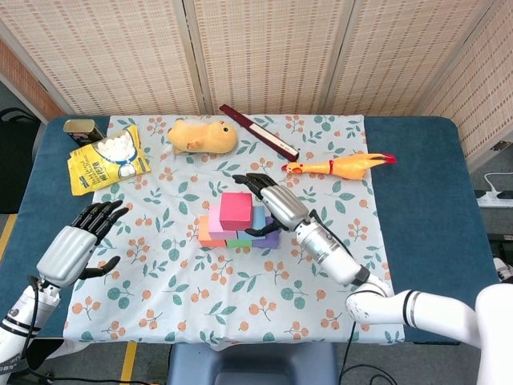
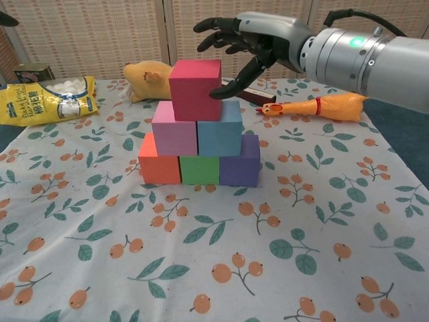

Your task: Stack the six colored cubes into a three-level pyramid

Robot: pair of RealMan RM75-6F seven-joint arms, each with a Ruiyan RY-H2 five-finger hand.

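- Stacked near the middle of the floral cloth (image 2: 322, 268) on the bench (image 1: 417, 192): a three-level pyramid of cubes
- Bottom row, left to right in the chest view: orange cube (image 2: 157, 164), green cube (image 2: 199, 170), purple cube (image 2: 241, 163), touching side by side
- Second level: pink cube (image 2: 173, 129) and light blue cube (image 2: 220, 129), side by side across the seams of the row below
- On top: magenta cube (image 2: 194, 89), upright, resting on both second-level cubes
- Right hand (image 2: 249, 45) raised beside and just above the magenta cube, fingers spread and holding nothing; thumb tip close to the cube's right edge, contact impossible to tell
- Left hand (image 1: 78, 245) raised over the cloth's left edge, well apart from the pyramid, fingers loosely apart, empty
- Behind the pyramid: yellow plush toy (image 1: 202, 136), dark red flat stick (image 1: 258, 131), rubber chicken (image 1: 341, 166) to the right
- At the far left: yellow snack bag (image 1: 106, 159) with a tin can (image 1: 79, 129) just behind it
- Woven screen panels (image 1: 264, 52) along the back
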